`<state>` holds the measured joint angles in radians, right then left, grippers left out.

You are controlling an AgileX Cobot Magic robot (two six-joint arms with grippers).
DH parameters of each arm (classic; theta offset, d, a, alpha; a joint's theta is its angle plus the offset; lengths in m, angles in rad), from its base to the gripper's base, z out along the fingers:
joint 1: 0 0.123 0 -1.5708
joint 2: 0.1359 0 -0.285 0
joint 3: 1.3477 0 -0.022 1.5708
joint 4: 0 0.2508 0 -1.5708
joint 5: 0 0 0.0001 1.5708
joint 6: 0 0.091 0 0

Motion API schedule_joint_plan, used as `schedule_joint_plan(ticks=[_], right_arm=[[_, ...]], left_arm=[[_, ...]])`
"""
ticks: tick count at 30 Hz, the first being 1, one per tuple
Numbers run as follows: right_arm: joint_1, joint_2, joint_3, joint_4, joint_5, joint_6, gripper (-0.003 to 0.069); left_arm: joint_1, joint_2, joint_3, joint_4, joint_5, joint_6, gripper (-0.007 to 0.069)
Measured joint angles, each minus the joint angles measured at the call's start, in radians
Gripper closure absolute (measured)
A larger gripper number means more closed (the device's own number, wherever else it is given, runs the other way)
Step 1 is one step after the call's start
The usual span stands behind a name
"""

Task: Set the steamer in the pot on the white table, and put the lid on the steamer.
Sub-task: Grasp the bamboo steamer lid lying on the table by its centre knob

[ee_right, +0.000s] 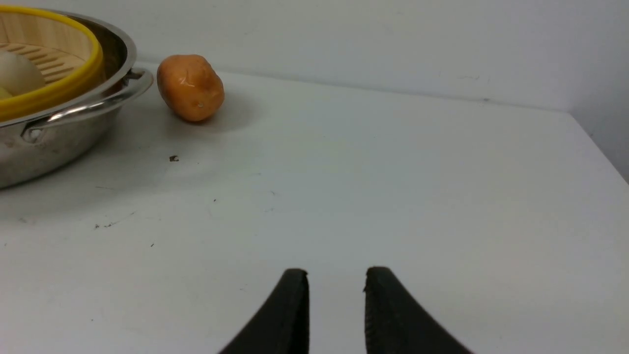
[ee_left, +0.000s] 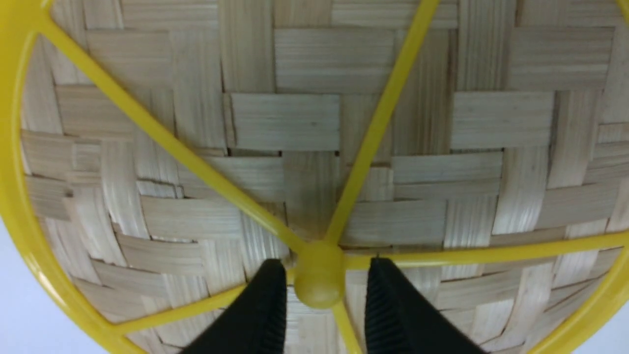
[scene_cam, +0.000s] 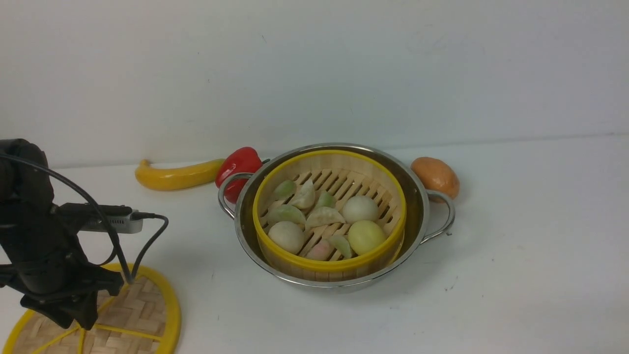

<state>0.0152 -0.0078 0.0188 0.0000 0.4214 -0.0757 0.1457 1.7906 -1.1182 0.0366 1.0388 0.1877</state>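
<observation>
**Steamer** (scene_cam: pixel 328 266): bamboo, yellow-rimmed, seated inside the steel pot (scene_cam: pixel 418 199) at mid-surface (scene_cam: pixel 516 255). Holds dumplings (scene_cam: pixel 322 216) and buns (scene_cam: pixel 360 209); uncovered.
**Lid** (scene_cam: pixel 142 305): woven disc, flat on the surface at near left, well apart from the pot.
**Left fingers** (ee_left: pixel 268 307): part open, astride the lid's centre knob (ee_left: pixel 319 275); a sliver of gap on one side, not clamped.
**Right fingers** (ee_right: pixel 290 314): slightly apart, empty, over the surface right of the pot.
**Far side:** yellow banana (scene_cam: pixel 177 177), red pepper (scene_cam: pixel 239 163), potato (scene_cam: pixel 436 176).
</observation>
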Motion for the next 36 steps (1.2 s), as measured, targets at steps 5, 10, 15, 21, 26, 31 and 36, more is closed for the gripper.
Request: schedule_joint_plan(ticks=[5,10,15,21,26,31,36], right_arm=[[0.0,0.0,0.0,0.0,0.0,0.0,0.0492],[0.0,0.0,0.0,0.0,0.0,0.0,0.0488],[0.0,0.0,0.0,0.0,0.0,0.0,0.0489],[0.0,0.0,0.0,0.0,-0.001,0.0,0.0489],[0.0,0.0,0.001,0.0,-0.002,0.0,0.048],[0.0,0.0,0.001,0.0,-0.003,0.0,0.0477],[0.0,0.0,0.001,0.0,-0.003,0.0,0.0477]], left_arm=[[0.0,0.0,0.0,-0.014,0.0,0.0,0.0371],[0.0,0.0,0.0,-0.018,0.0,0.0,0.0361],[0.0,0.01,0.0,-0.018,0.0,0.0,0.0361],[0.0,0.03,0.0,-0.019,0.001,-0.007,0.0361],[0.0,0.03,0.0,-0.018,0.001,-0.008,0.0386],[0.0,0.03,-0.007,-0.011,0.009,-0.014,0.0505],[0.0,0.03,-0.009,-0.013,0.02,-0.015,0.0505]])
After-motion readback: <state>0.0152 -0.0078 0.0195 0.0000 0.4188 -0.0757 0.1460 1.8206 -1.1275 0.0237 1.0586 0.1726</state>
